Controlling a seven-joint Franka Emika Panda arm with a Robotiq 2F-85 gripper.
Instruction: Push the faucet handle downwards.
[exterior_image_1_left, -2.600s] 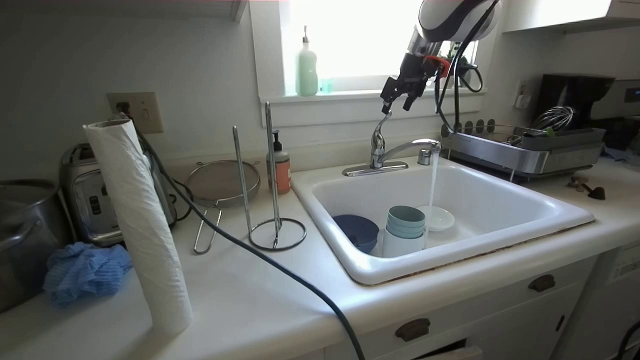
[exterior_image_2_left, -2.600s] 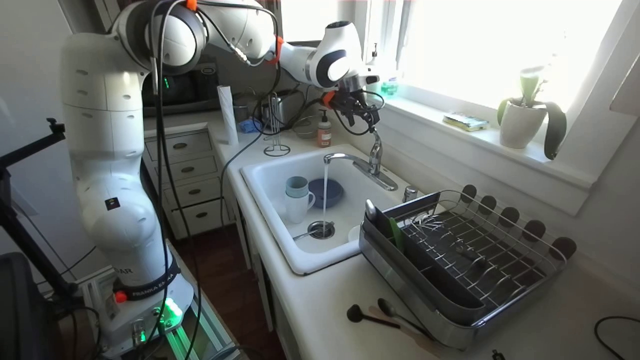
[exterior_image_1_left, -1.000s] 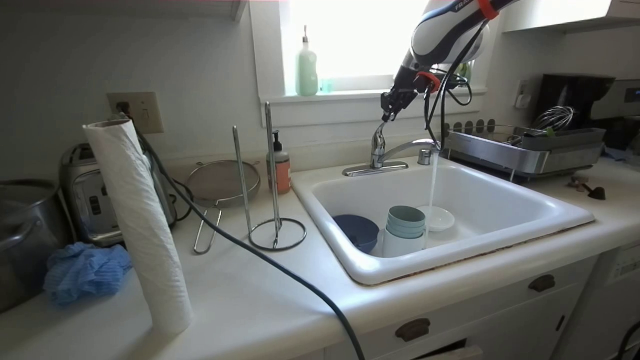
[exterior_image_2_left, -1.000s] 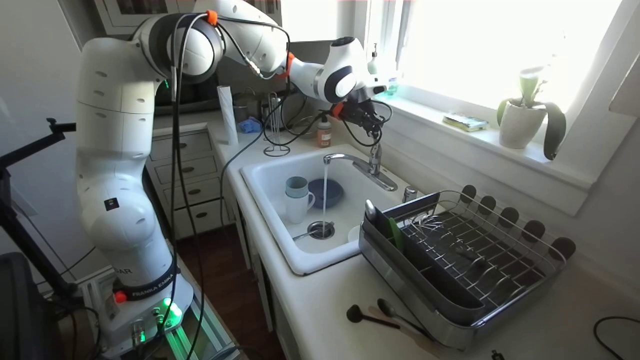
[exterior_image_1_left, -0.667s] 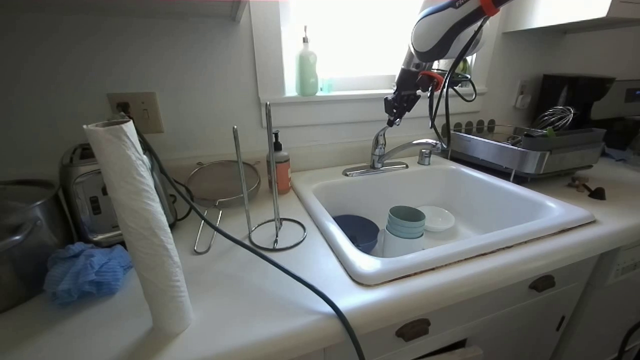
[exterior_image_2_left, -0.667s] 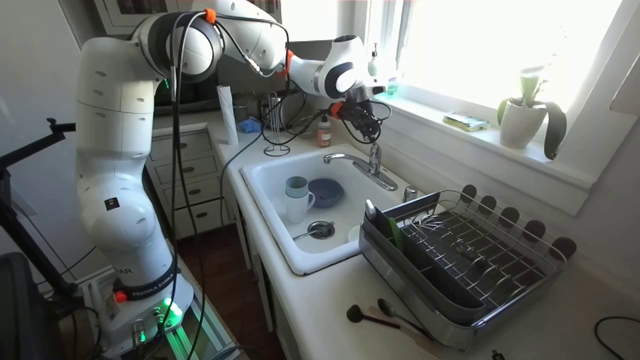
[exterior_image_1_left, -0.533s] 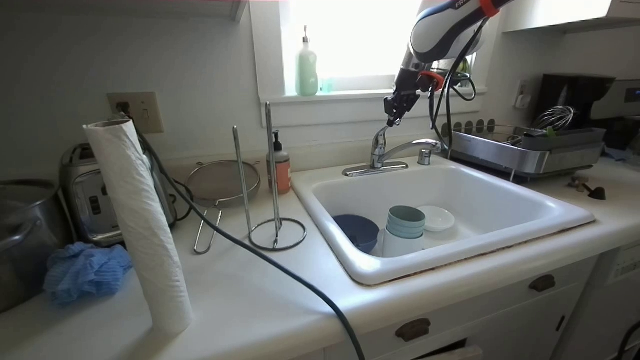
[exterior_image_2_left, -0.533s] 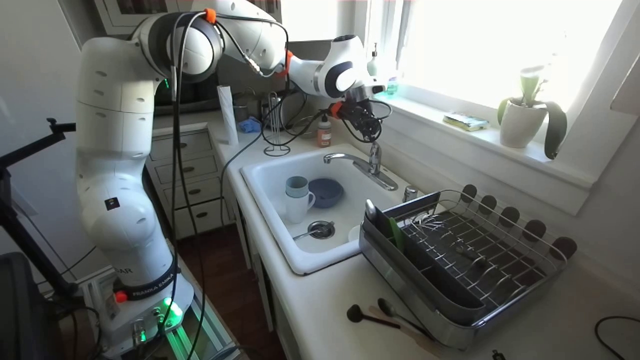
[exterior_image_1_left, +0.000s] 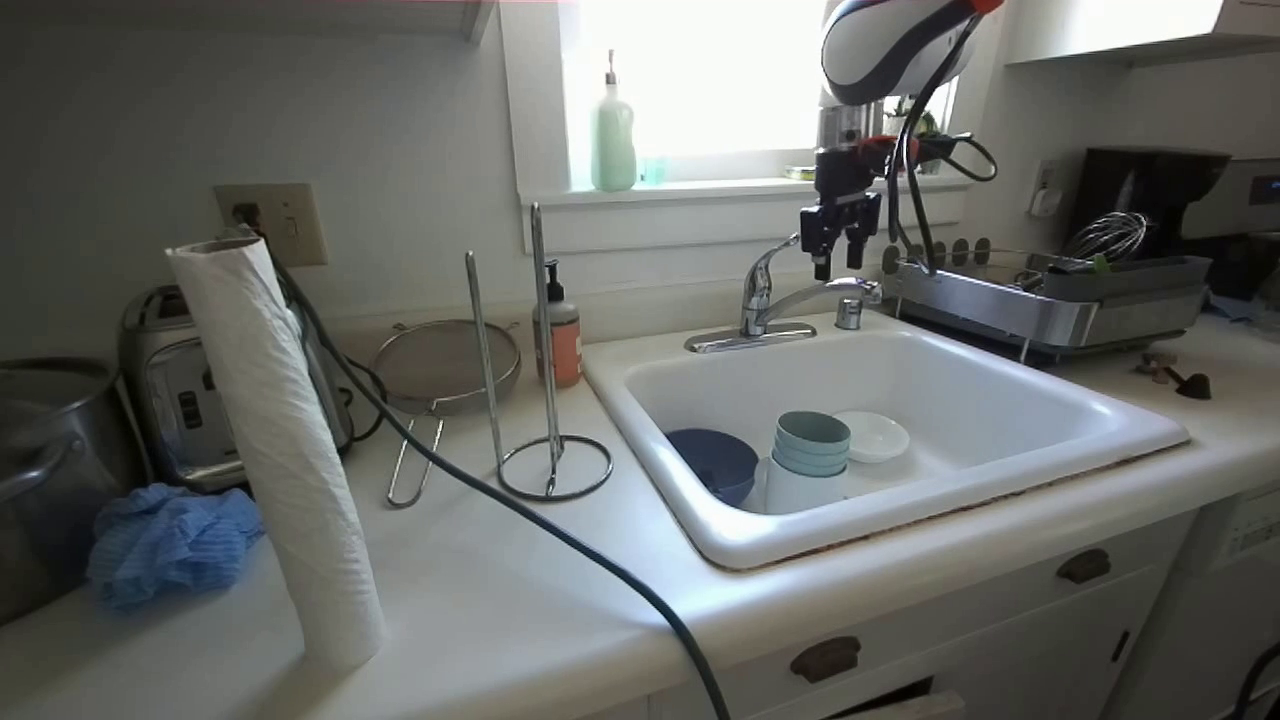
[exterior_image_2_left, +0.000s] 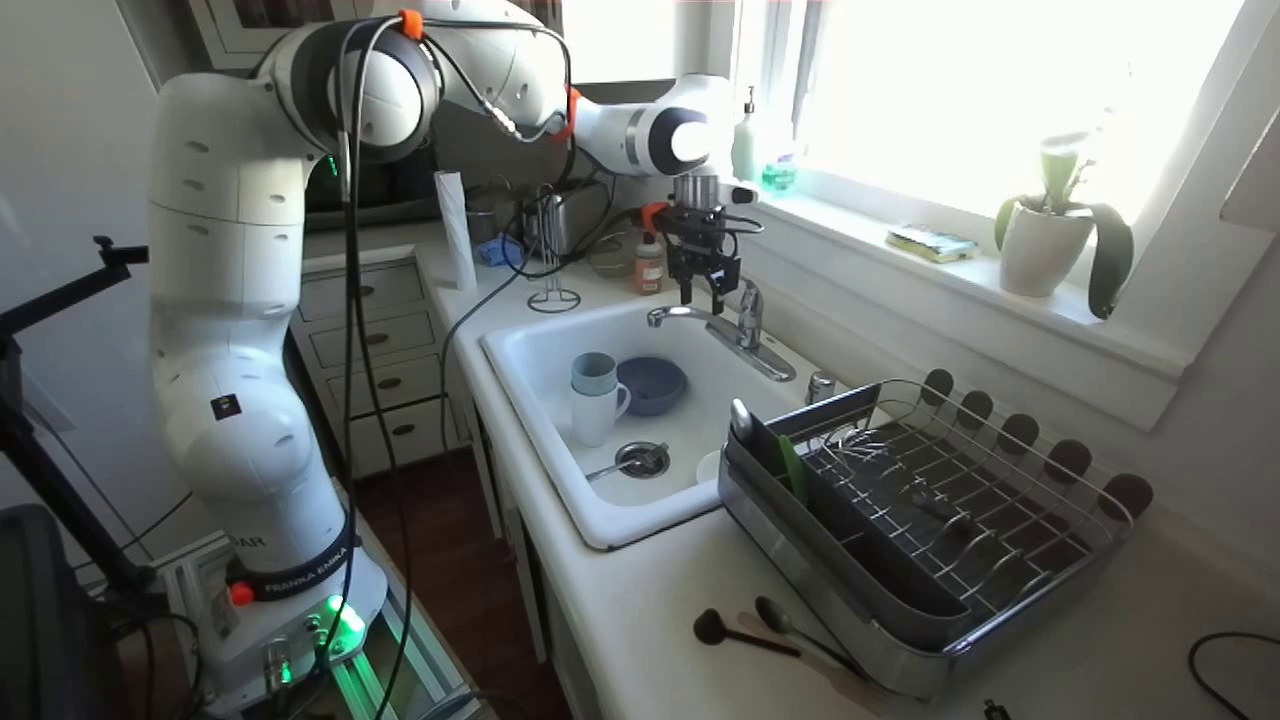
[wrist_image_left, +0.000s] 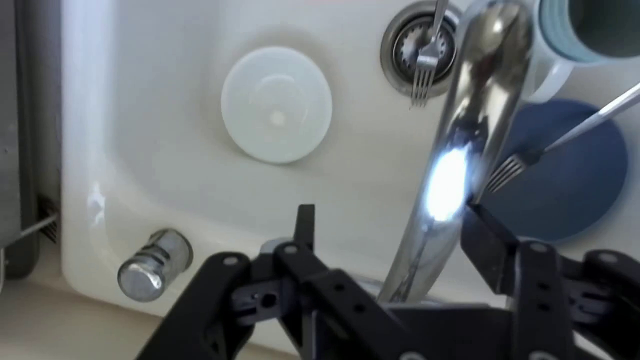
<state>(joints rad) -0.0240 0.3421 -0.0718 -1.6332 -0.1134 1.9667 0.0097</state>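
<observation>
The gripper (exterior_image_1_left: 839, 264) hangs over the spout (exterior_image_1_left: 812, 294), spread apart and empty, and just beside it on the window (exterior_image_1_left: 700, 90) side the handle (exterior_image_1_left: 764, 264) leans up toward it, looking pushed down enough since the spout is not running

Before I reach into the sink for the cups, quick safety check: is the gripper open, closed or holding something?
Gripper: open, jaws apart, holding nothing.

Spread pincer (exterior_image_1_left: 839, 267) above the spout (exterior_image_1_left: 802, 296), seemingly clear of the faucet handle (exterior_image_1_left: 765, 260).
</observation>
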